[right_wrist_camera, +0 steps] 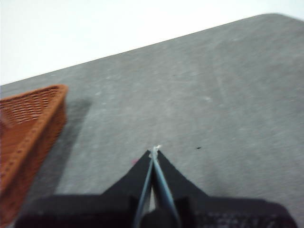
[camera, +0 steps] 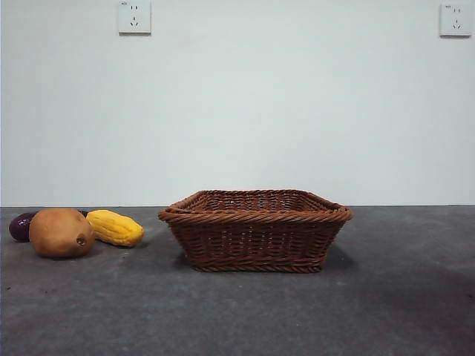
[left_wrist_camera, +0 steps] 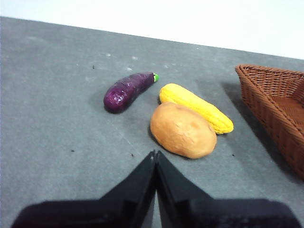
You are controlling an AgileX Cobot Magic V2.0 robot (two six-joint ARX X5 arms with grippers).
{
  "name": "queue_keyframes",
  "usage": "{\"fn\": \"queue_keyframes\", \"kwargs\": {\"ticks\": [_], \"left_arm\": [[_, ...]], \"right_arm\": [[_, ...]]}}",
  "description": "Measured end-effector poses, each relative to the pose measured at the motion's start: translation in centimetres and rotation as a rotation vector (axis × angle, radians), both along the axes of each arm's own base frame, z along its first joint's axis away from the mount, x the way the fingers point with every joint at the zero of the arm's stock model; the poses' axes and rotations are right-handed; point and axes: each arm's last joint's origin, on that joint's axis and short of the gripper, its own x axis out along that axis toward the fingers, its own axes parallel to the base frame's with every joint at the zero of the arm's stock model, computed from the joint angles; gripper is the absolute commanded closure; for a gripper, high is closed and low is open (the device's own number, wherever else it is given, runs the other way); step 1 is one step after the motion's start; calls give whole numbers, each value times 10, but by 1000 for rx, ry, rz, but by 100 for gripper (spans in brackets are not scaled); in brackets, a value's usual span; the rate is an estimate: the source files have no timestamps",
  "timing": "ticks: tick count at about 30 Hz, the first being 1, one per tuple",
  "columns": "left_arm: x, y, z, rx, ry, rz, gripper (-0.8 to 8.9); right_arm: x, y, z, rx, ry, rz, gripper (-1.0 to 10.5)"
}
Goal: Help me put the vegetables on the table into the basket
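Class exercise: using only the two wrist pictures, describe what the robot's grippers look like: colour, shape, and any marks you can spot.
Both grippers are black. The left gripper has two flat, wedge-shaped jaws tapering to a sharp tip, rising from a broad black base. The right gripper has the same pointed shape, with bluish-grey inner edges and a small pale speck at the tip. No cables or lettering are visible.

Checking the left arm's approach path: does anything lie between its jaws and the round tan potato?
Nothing: the left wrist view shows only bare grey table between the left gripper and round tan potato.

Plain white wall point(camera: 297, 111), two sockets point(camera: 134, 17)
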Motion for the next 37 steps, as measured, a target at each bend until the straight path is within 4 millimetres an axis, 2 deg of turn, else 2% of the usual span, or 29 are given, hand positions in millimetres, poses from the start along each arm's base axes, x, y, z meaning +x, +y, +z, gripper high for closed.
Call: {"fn": "queue_keyframes", "kwargs": {"ticks": [4, 8, 13, 22, 27, 37], "left_arm": [[-1, -1, 8, -45, -5, -35, 820], [-2, -3, 27, -89, -33, -65, 820], [-3, -3, 46, -119, 26, -70, 820], [0, -5, 105, -144, 52, -144, 820], [3, -6, 136, -158, 92, -187, 820], [4, -11, 191, -103, 207, -364, 820]], "right_arm": [[-2, 1, 11, 35, -22, 10, 958], [-7, 1, 43, 50, -96, 10, 958], [-10, 2, 82, 63, -109, 38, 958], [2, 4, 141, 61, 91, 149, 958], [14, 6, 166, 22, 217, 236, 958], [30, 12, 190, -8, 437, 508, 958]]}}
